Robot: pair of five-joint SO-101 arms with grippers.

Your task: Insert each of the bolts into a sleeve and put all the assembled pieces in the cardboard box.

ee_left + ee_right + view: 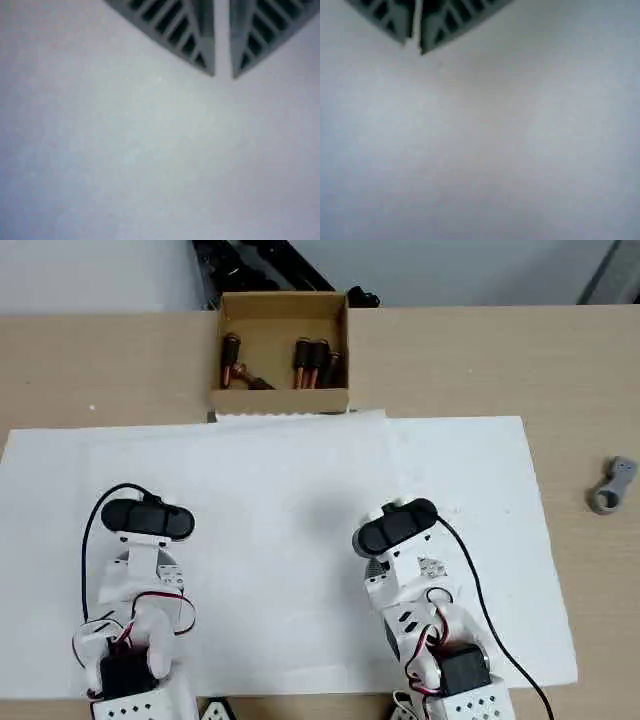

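Judging from how things lie, the job looks finished or very nearly so. No loose bolt or sleeve can be seen on the white sheet [290,500] that spreads out from the front wall of the cardboard box [283,400].

The assembled pieces [310,362] lie inside the box in two clusters, one by one side wall and the other nearer the opposite wall. They are short copper-coloured shafts with dark ends. Some stand roughly parallel and one lies slanted across the floor of the box. How many there are is hard to count from above.

Both arms sit folded over the sheet, well apart from the box, on the side away from its back wall. The left gripper [223,75] has its fingers drawn together with only a thin slit between them and nothing held, just above the sheet. The right gripper [412,46] looks the same, closed and empty.

A small grey fitting [612,485] rests on the bare table, far off to one side of the box and past the sheet's edge. It does not look like a bolt or sleeve.

If anything is left, the next move is probably just a check that no piece was missed.
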